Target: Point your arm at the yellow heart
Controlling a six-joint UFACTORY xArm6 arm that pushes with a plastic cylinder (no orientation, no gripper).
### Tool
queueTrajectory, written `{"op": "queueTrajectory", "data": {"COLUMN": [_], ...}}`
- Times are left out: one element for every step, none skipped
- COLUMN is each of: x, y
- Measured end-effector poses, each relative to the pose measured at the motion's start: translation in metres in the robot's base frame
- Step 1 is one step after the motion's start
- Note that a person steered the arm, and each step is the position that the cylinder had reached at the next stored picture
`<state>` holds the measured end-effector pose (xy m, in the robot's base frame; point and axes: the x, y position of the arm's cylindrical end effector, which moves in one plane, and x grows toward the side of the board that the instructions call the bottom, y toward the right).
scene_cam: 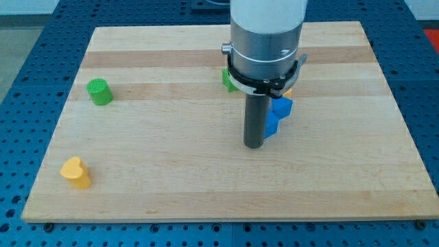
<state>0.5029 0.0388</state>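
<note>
Resting just left of a blue block point(278, 114), my tip point(254, 145) sits well right of the yellow heart point(75, 172) on the wooden table point(171, 185), so we must sweep left; no hand exists here.

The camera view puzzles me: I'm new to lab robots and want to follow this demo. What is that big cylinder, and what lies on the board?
The cylinder is the end of a robot arm. It carries a dark rod; my tip rests on a wooden board and only pushes, holding nothing. The single camera looks down at the board. Beside the tip, on the view's right, sits a blue block. A green block is partly hidden behind the arm. A green cylinder and the yellow heart lie far toward the view's left.
</note>
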Motion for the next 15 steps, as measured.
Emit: {"op": "queueTrajectory", "data": {"x": [0.000,0.000,0.000,0.000,0.000,0.000,0.000,0.000,0.000,0.000,-0.005,-0.011,-0.011,-0.011,-0.009], "y": [0.000,0.000,-0.006,-0.032,-0.072,-0.114,-0.150,-0.182,-0.188,-0.188,-0.192,-0.214,-0.254,-0.293,-0.310]}}
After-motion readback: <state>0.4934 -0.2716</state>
